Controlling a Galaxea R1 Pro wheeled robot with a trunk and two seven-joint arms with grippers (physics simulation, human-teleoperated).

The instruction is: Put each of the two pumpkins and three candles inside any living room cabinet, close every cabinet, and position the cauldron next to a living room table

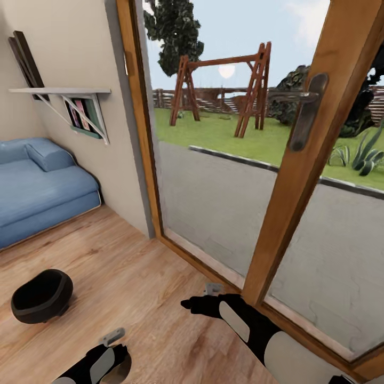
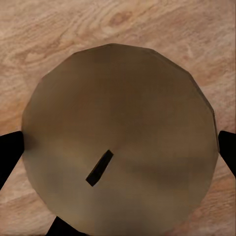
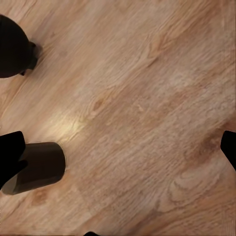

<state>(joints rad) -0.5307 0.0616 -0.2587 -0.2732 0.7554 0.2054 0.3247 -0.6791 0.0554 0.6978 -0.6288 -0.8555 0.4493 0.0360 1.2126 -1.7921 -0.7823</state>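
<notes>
Our cauldron [image 1: 41,296] sits empty on the floor [image 1: 138,282]. Left gripper [image 2: 118,147] pinches a candle [image 2: 118,142]; right gripper [image 3: 118,152] spreads wide.

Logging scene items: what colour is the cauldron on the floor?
Matte black cauldron, clearest in the head view.

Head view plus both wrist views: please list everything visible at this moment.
cauldron: one, black, on the floor at the left
candle: one, dull tan with a dark wick, between the left jaws
sofa: one, blue, by the left wall
shelf: one, pale, on the wall above the sofa
glass door: wooden frame, dark handle, straight ahead
swing set: one, red-brown, outside on the lawn
floor: light wood planks
left gripper: black, jaws around the candle
right gripper: black, jaws apart over bare floor
</notes>
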